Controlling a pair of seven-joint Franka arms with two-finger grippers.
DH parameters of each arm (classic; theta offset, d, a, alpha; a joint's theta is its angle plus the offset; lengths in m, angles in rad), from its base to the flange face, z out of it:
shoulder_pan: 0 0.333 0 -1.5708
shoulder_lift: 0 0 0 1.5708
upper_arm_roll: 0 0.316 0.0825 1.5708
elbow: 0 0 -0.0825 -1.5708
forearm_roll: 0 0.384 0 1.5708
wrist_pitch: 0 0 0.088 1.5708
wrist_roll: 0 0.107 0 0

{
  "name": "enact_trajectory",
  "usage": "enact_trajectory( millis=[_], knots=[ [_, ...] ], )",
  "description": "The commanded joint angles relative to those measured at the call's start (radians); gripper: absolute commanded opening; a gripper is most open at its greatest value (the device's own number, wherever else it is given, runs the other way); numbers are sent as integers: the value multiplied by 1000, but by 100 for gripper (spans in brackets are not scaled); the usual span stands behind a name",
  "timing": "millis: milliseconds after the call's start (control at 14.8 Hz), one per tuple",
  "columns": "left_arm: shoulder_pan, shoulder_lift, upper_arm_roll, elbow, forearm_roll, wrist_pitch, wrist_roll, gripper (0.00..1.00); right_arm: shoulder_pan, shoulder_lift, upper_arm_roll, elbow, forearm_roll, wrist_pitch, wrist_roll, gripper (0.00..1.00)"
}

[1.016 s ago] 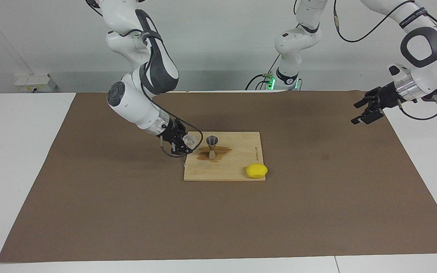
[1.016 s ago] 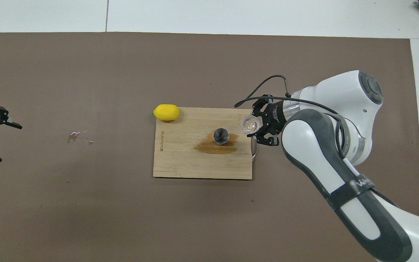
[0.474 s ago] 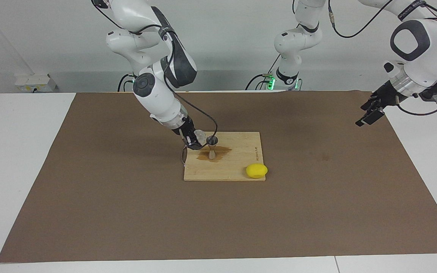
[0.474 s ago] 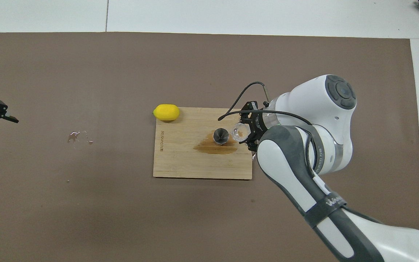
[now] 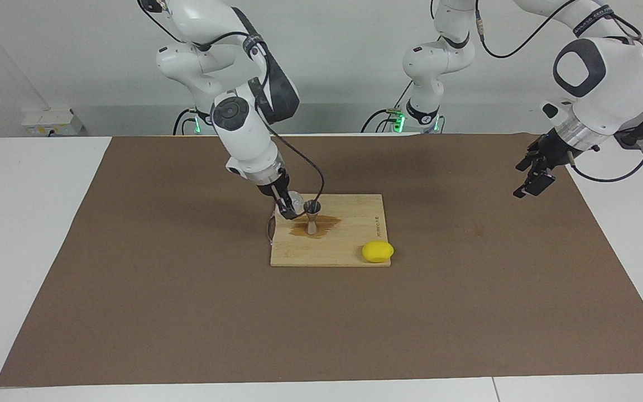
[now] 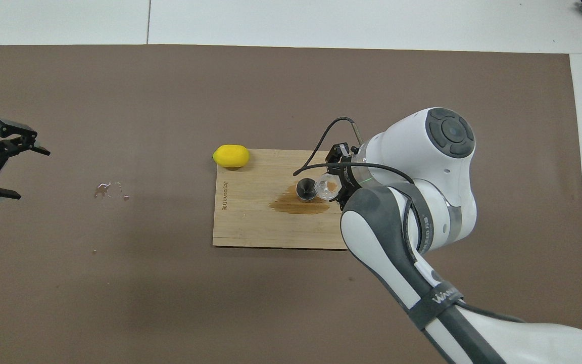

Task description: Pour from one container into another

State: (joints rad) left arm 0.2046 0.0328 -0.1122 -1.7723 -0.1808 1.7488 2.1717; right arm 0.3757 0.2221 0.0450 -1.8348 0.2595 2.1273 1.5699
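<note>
The clear glass cup is held roughly upright over the wooden board, its mouth facing up beside the upright metal jigger and its rim just beside the jigger's top cone; the jigger's long axis stands vertical on a brown wet patch. The right gripper has its jaws clamped on the cup. A yellow lemon lies at the board's corner farther from the robots, and the left gripper waits with jaws wide over the brown mat on the counter, at the left arm's end.
</note>
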Motion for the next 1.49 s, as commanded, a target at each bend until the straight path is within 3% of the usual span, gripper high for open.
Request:
enact_trajectory(
  millis=[0,339,542,813,1084,1422],
  knots=[
    [-39,-25,12,-12,56,26,-122,100,31,11,1,28,-37,0,39,20],
    [-63,-27,12,-9,75,28,-481,100,55,13,3,37,-146,10,68,20],
    [-73,-27,12,-10,110,23,-847,100,86,13,1,35,-207,10,70,20],
    [-74,-27,12,-18,178,58,-1083,100,100,11,3,35,-295,10,70,20],
    [-80,-33,11,-25,210,75,-1644,100,114,11,3,37,-344,10,70,20],
    [-76,-36,11,-32,210,71,-1874,100,123,11,3,42,-391,20,78,20]
  ],
)
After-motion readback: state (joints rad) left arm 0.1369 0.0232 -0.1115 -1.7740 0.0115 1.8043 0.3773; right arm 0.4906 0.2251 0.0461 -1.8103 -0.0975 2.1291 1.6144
